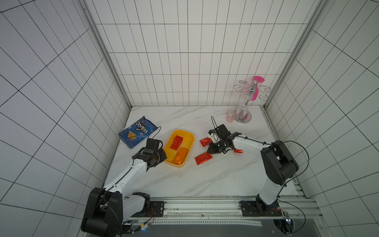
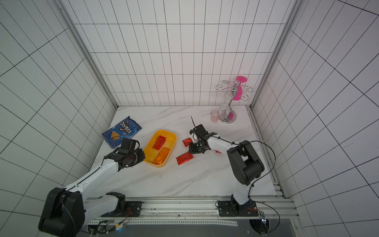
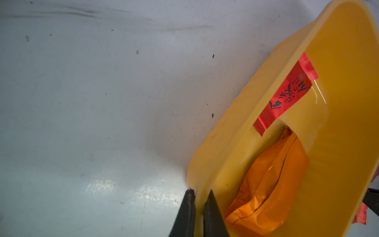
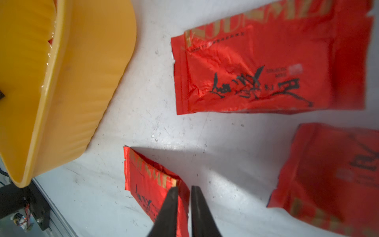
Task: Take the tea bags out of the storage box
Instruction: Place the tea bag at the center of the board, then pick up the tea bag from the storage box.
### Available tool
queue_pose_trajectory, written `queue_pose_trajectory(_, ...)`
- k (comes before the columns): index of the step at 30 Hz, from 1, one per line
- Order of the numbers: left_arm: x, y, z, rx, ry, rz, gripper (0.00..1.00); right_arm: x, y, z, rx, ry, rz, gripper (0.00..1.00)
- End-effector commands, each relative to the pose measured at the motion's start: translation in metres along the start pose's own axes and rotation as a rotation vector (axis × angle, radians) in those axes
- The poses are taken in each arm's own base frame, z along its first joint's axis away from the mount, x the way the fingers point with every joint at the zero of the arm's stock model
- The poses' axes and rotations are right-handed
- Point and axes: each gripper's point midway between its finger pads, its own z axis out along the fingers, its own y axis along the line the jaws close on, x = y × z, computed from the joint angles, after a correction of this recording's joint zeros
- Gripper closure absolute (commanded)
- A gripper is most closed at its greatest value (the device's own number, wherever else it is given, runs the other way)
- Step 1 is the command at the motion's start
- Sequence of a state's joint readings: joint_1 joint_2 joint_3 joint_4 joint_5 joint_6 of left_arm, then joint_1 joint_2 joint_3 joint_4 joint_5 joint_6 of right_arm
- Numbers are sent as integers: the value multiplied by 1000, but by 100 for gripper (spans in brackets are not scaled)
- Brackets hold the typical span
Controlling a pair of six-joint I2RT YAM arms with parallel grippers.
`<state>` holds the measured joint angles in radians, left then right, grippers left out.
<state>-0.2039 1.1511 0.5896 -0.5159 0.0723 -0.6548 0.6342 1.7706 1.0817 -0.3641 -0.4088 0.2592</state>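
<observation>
The storage box [image 1: 191, 135] is a shallow yellow tub at mid-table. Inside it lie one red tea bag [image 1: 176, 142] and an orange one [image 1: 180, 156], both also seen in the left wrist view [image 3: 285, 96] [image 3: 272, 184]. My left gripper [image 3: 200, 192] is shut on the box's near wall [image 3: 223, 143]. Right of the box, four red tea bags rest on the table [image 1: 205, 141] [image 1: 203, 158] [image 1: 238, 151]. My right gripper [image 4: 183, 187] hangs low among them. Its jaws stand slightly apart over the edge of a red tea bag [image 4: 147, 184], with a thin gap beside the foil.
A blue Doritos bag [image 1: 137, 131] lies at the back left. A chrome glass rack [image 1: 244, 118] and a pink cup [image 1: 231, 116] stand at the back right. Tiled walls close the table on three sides; a metal rail [image 1: 205, 205] runs along the front.
</observation>
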Motion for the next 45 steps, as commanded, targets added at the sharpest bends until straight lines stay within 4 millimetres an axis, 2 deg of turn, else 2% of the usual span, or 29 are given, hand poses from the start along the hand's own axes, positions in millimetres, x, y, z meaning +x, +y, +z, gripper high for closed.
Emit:
queue_pose_trajectory(1,-4,-2,-2,11,-31,7,100,-2,4,-15,0,-10,-15,70)
queue_pose_trajectory(3,-4,-2,-2,11,-31,6,100,-9,10,-29,1,-32,-38,62)
queue_pose_trajectory(5,-4,-2,-2,12,-31,7,100,-18,20,-43,-16,-53,-61,59)
queue_pose_trajectory(8,-4,-4,-1,18,-26,12,100,-34,52,-61,-113,-84,-121,55)
queue_pose_trajectory(10,-4,-4,-2,20,-28,15,100,-40,75,-64,-145,-70,-190,54)
queue_pose_trajectory(15,-4,-6,-4,30,-35,21,100,-49,122,-47,-160,31,-349,53)
queue_pose_trajectory(20,-4,-7,-5,35,-39,23,100,-55,144,-17,-169,128,-419,49)
queue_pose_trajectory(26,-4,-7,-4,33,-36,24,100,-53,152,23,-99,211,-505,48)
queue_pose_trajectory(30,-4,-7,-4,35,-37,25,100,-61,145,43,-71,216,-518,45)
queue_pose_trajectory(34,-4,-7,-4,35,-38,25,100,-65,146,59,-82,229,-519,44)
queue_pose_trajectory(38,-4,-7,-4,33,-38,25,100,-61,149,73,-98,262,-531,44)
queue_pose_trajectory(45,-4,-7,-4,34,-36,25,100,-63,146,86,-72,262,-545,44)
